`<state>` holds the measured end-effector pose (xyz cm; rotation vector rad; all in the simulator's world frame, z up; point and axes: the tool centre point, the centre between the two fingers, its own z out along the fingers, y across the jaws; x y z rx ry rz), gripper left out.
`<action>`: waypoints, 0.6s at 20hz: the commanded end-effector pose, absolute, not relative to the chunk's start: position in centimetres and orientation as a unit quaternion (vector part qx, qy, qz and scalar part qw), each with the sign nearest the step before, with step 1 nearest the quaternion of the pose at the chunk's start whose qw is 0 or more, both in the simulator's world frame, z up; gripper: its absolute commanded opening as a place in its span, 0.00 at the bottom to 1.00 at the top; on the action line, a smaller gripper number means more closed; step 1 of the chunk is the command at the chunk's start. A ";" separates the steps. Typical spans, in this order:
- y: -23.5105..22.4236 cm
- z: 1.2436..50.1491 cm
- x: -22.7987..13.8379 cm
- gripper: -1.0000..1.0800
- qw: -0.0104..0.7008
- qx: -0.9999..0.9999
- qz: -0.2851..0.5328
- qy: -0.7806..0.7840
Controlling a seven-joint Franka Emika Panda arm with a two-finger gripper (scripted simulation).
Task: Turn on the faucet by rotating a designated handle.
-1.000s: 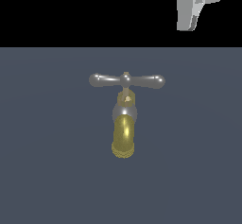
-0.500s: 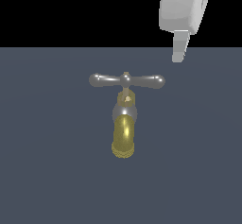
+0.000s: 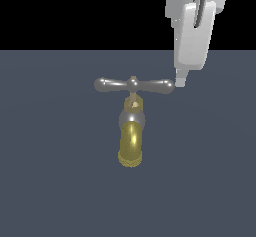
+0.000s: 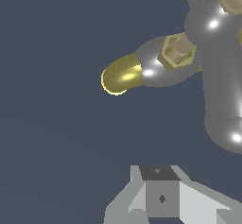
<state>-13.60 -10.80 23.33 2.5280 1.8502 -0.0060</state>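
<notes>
in the exterior view the faucet [image 3: 131, 131] stands near the middle of a flat dark blue-grey surface [image 3: 50, 181], under a black background. going from the exterior view's left to its right, the first thing met is the handle [image 3: 134, 85], a slim silver-grey crossbar with rounded ends and a small knob at its centre, lying level across the top of the tap. below the knob a short brass stem drops into a silver collar, and from that collar the shiny brass-yellow spout [image 3: 131, 146] curves toward the camera, its mouth facing down and forward.

further to the exterior view's right, the white gripper [image 3: 179, 80] comes down from the top edge. only one narrow fingertip shows clearly in this view, and it sits just beside the handle's end on the exterior view's right, seemingly touching or almost touching it. whether contact is made cannot be told.

in the wrist view the handle [image 4: 222, 95] looms large as a thick grey bar with a bright highlight on its bulbous end, the brass hex stem and the spout [image 4: 120, 75] lying beyond it. part of the gripper [image 4: 160, 197] appears as grey and white blocks at the frame's edge. nothing is between its fingers, and how wide they stand apart cannot be told.
</notes>
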 end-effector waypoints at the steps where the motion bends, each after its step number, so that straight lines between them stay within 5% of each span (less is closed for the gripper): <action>1: -10.8 22.4 -13.0 0.00 0.004 0.792 -0.002 0.611; 12: -10.4 19.9 -11.5 0.00 0.001 0.753 0.000 0.659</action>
